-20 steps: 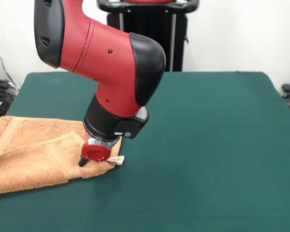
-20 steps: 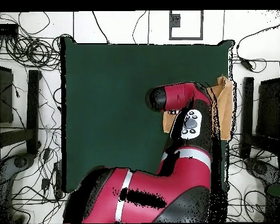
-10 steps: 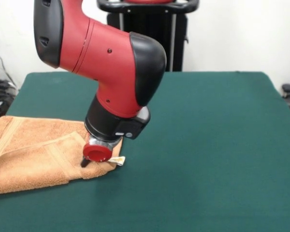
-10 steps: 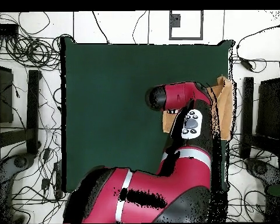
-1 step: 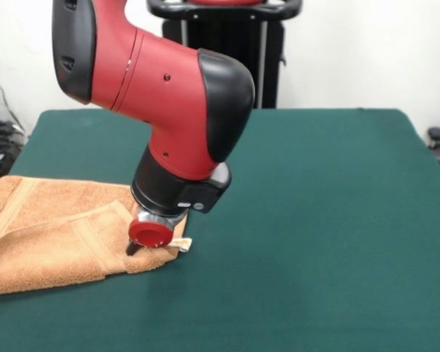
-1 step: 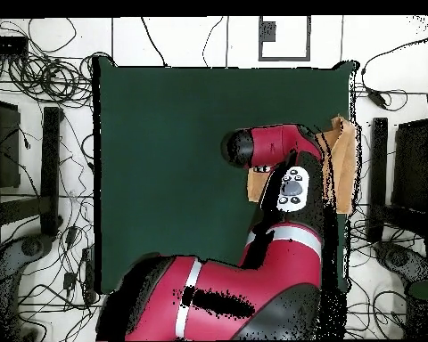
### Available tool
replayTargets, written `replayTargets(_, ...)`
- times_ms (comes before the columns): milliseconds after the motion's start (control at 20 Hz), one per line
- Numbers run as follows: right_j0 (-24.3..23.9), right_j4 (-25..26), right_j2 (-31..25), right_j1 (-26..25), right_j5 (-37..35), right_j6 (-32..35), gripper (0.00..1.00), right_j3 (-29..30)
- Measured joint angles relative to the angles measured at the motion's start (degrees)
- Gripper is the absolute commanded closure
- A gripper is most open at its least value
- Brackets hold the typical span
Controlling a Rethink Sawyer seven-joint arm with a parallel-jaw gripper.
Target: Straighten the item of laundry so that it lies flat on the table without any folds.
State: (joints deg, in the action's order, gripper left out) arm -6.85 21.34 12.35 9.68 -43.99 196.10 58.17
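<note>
Towel (image 5: 51,235) at left edge of surface (image 5: 315,220), folded over itself. Soft, limp, light; will drape when lifted. Best hold: folded corner by white tag (image 5: 182,243). End effector (image 5: 136,248) down on that corner; closed.

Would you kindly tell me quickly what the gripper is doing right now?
Gripper: down on the towel's folded corner; shut.
</note>
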Motion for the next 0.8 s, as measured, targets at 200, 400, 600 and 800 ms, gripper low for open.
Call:
replayTargets(200, 0.65, -0.61, 0.57, -0.71, -1.21, 0.0, 1.0, -1.17)
replayTargets(400, 1.19, -1.25, 1.12, -1.13, -1.45, 0.0, 1.0, -1.77)
replayTargets(600, 2.26, -2.75, 2.07, -1.89, -1.96, 0.0, 1.0, -2.78)
replayTargets(800, 3.64, -5.08, 2.14, -2.19, -2.09, 0.0, 1.0, -3.47)
